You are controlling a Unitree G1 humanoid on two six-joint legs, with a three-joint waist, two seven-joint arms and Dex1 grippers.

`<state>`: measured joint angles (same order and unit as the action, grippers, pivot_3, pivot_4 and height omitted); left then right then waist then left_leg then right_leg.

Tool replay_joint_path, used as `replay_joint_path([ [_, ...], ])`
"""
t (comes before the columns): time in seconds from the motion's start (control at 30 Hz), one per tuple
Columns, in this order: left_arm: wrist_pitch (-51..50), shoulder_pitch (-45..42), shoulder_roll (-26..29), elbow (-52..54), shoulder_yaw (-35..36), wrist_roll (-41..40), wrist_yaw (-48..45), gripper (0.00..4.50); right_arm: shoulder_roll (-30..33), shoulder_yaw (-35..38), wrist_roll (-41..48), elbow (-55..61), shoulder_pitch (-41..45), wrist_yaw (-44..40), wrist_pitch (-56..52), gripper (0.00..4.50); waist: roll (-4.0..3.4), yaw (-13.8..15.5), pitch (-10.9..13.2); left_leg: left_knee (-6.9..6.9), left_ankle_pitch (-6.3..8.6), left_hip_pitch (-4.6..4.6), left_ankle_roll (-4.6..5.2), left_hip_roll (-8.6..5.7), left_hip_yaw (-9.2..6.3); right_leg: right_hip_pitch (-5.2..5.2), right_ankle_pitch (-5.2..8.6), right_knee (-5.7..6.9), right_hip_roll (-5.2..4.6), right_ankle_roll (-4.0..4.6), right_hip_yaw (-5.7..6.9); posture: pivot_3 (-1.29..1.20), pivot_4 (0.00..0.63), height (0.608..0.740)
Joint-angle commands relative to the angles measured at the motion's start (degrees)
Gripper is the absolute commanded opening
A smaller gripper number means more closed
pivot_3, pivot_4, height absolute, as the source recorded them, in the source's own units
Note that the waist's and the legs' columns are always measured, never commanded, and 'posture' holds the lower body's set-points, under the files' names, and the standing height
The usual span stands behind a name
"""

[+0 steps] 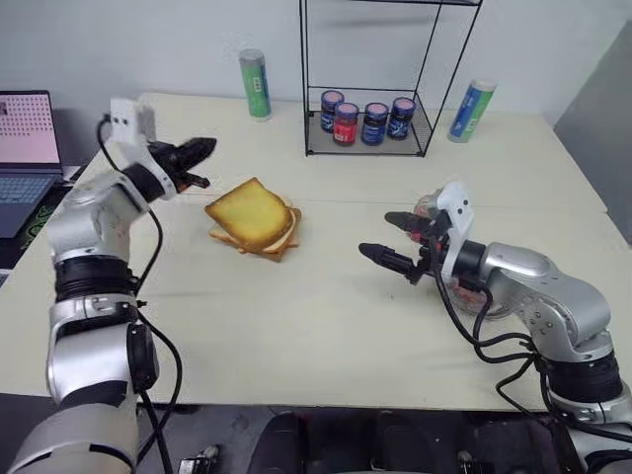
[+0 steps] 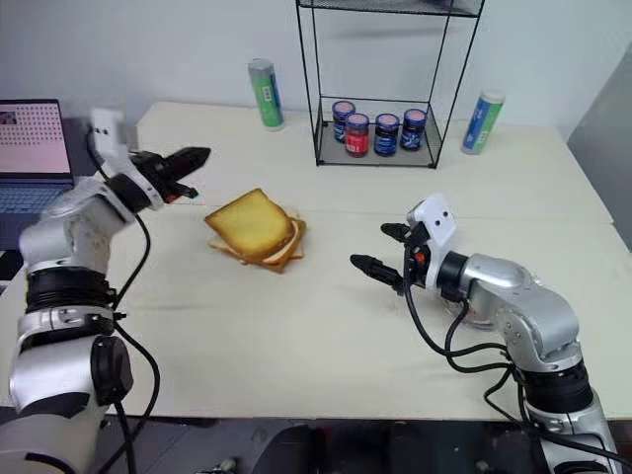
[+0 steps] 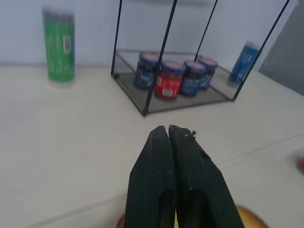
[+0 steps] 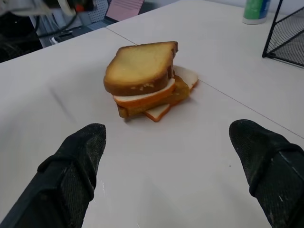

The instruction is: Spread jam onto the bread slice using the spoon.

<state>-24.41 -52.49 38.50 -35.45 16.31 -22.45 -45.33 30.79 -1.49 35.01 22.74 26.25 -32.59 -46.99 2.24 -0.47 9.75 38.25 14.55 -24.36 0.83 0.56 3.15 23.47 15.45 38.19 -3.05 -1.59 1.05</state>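
Observation:
The bread slice (image 1: 250,210), thick and golden with a brown crust, lies on top of a small stack of thinner, paler slices (image 1: 279,243) at the table's middle left. My left gripper (image 1: 202,149) is shut and holds nothing, raised above the table to the left of the bread. In the left wrist view its fingertips (image 3: 168,130) press together. My right gripper (image 1: 377,234) stands wide open to the right of the stack, pointing at it, apart from it; the bread (image 4: 140,66) lies beyond its fingers (image 4: 76,156). A round clear container (image 2: 474,314) peeks out under my right forearm. The spoon and jam are hidden.
A black wire rack (image 1: 308,99) at the back holds several small jars (image 1: 365,120). A green can (image 1: 256,84) stands to its left and a blue can (image 1: 472,109) to its right. A laptop (image 1: 25,148) sits beyond the table's left edge.

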Motion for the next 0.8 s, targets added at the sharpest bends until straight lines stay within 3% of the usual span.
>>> replay_joint_path([
  [0.03,-0.9,4.2,1.1,-0.7,4.1,-1.2,3.0,0.23,0.2,2.0,0.8,2.5,-0.4,0.1,0.1,4.5,0.0,-0.3,0.0,-0.03,0.0,0.04,0.0,0.01,0.02,0.0,0.0,0.04,0.01,0.0,-0.02,0.0,0.15,0.74],
  [0.27,-6.1,9.5,-0.9,-1.3,8.0,-5.4,4.3,1.66,-0.7,1.7,1.4,3.6,-1.2,0.8,-0.9,4.5,0.02,-0.5,0.0,0.25,0.0,0.08,0.0,0.04,0.02,0.03,0.01,0.46,0.0,-0.01,-0.05,0.0,0.15,0.74],
  [0.4,-6.5,12.2,-1.8,0.1,6.8,-5.5,3.0,2.53,-1.0,1.8,1.7,4.2,-1.4,1.0,-1.9,4.5,0.02,-0.4,0.0,0.52,0.0,0.06,0.0,0.02,-0.02,-0.01,0.01,0.66,-0.02,-0.01,-0.05,0.0,0.15,0.74],
  [0.53,1.5,18.0,-1.2,11.6,-2.2,1.7,-0.1,3.44,-0.8,1.9,1.7,4.7,-2.0,1.0,-2.4,4.5,0.02,0.0,0.0,0.58,0.0,0.07,0.0,0.02,-0.03,-0.02,0.0,0.73,-0.02,0.0,-0.07,0.0,0.15,0.74],
  [0.7,7.8,21.4,0.6,21.6,-8.3,5.9,-4.3,4.47,-0.7,2.1,1.9,5.4,-2.5,1.4,-2.8,4.5,0.02,0.4,0.0,0.57,0.0,0.07,0.0,0.03,-0.02,-0.01,-0.01,0.72,-0.05,0.03,-0.11,0.0,0.15,0.74],
  [0.8,9.0,21.0,1.0,21.1,-11.1,8.1,-5.5,4.47,-0.6,2.0,1.9,5.3,-2.4,1.5,-2.7,4.5,-0.01,0.3,0.0,0.56,0.01,0.09,0.0,0.03,-0.01,-0.02,-0.01,0.73,-0.05,0.04,-0.12,0.0,0.15,0.74],
])
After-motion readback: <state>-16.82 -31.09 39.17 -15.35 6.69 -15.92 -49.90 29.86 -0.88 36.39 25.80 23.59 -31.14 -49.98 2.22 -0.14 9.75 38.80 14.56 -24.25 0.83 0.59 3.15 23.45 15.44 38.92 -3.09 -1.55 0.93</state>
